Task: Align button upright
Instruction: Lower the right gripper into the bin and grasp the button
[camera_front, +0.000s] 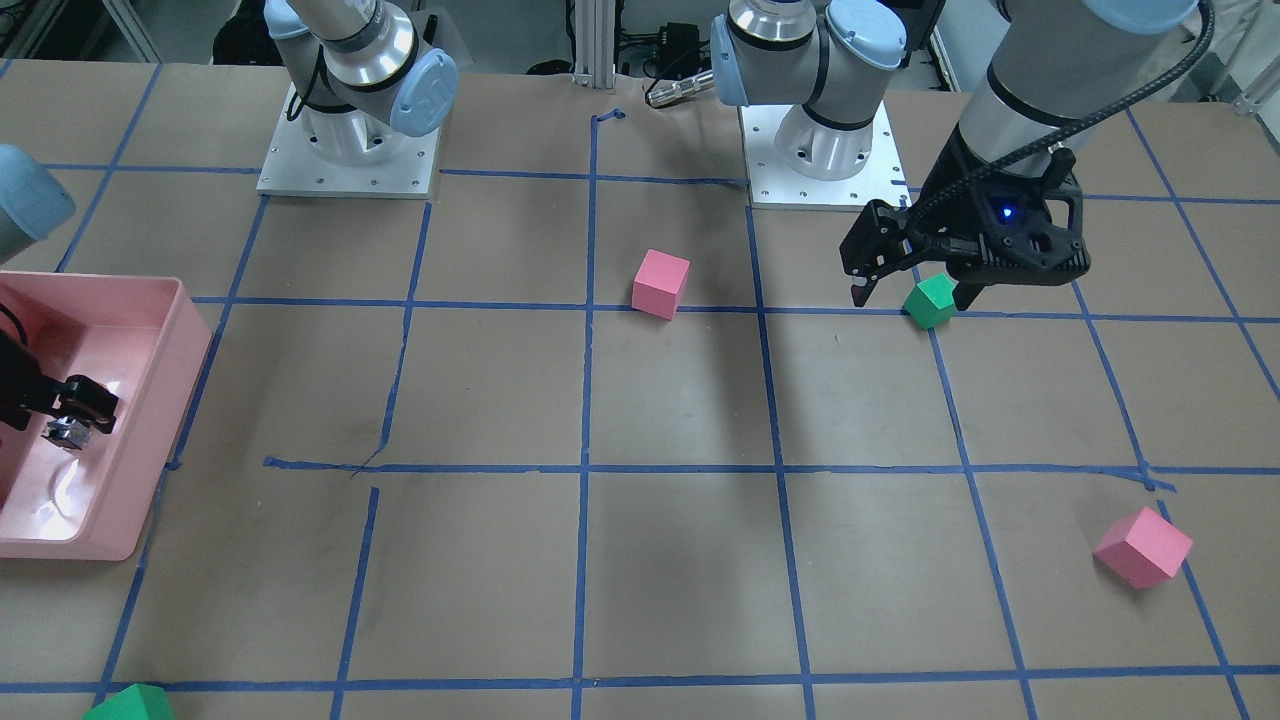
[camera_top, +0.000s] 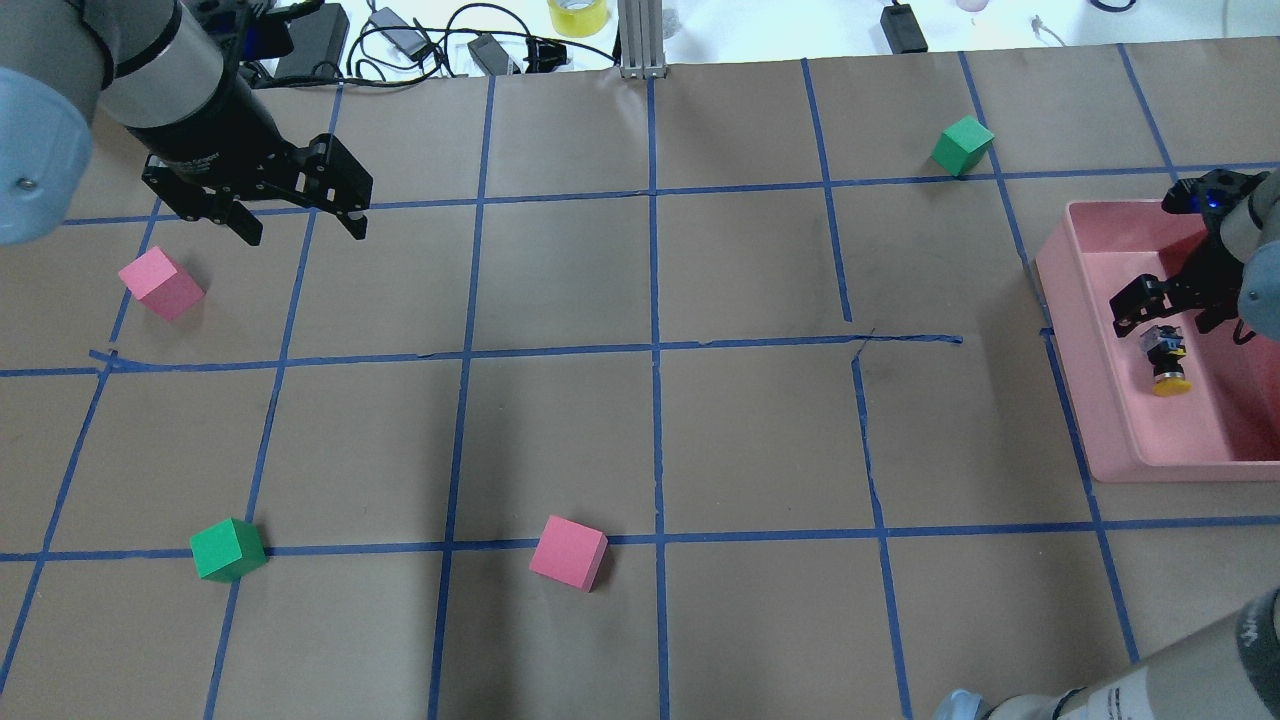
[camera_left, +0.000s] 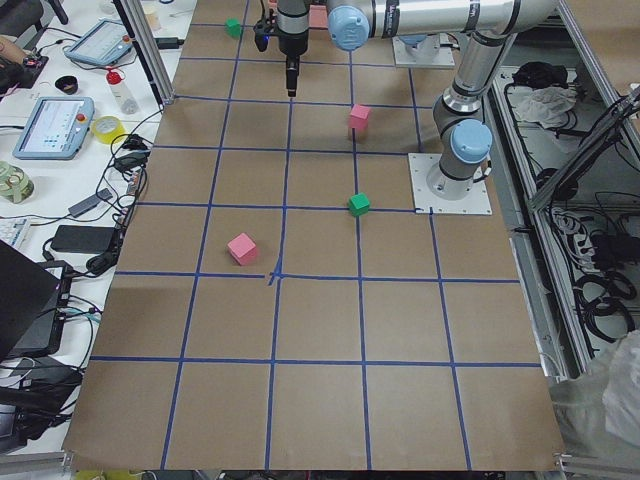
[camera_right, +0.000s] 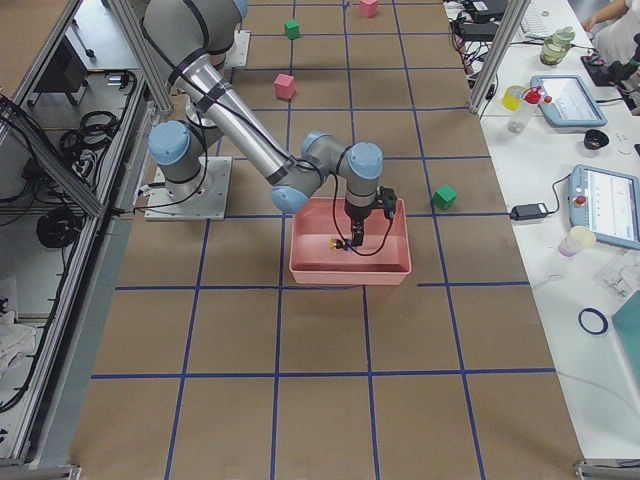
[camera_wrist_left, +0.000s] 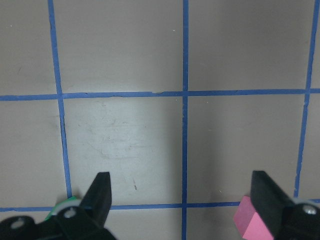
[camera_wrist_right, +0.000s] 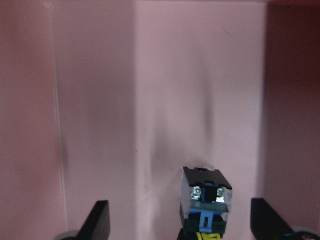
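The button (camera_top: 1166, 362) lies on its side on the floor of the pink bin (camera_top: 1100, 420), yellow cap (camera_top: 1171, 385) toward the robot and grey base toward my right gripper (camera_top: 1168, 318). In the right wrist view the button's base (camera_wrist_right: 206, 199) sits between the spread fingers (camera_wrist_right: 98, 220) without touching them. The right gripper is open, low in the bin over the button's base end; it also shows in the front-facing view (camera_front: 70, 420). My left gripper (camera_top: 304, 235) is open and empty, held high above the table on the far left.
Pink cubes (camera_top: 161, 283) (camera_top: 568, 552) and green cubes (camera_top: 228, 549) (camera_top: 962, 145) are scattered on the taped brown table. The bin's walls (camera_wrist_right: 280, 100) enclose the right gripper closely. In the left wrist view a pink cube corner (camera_wrist_left: 252, 222) shows below.
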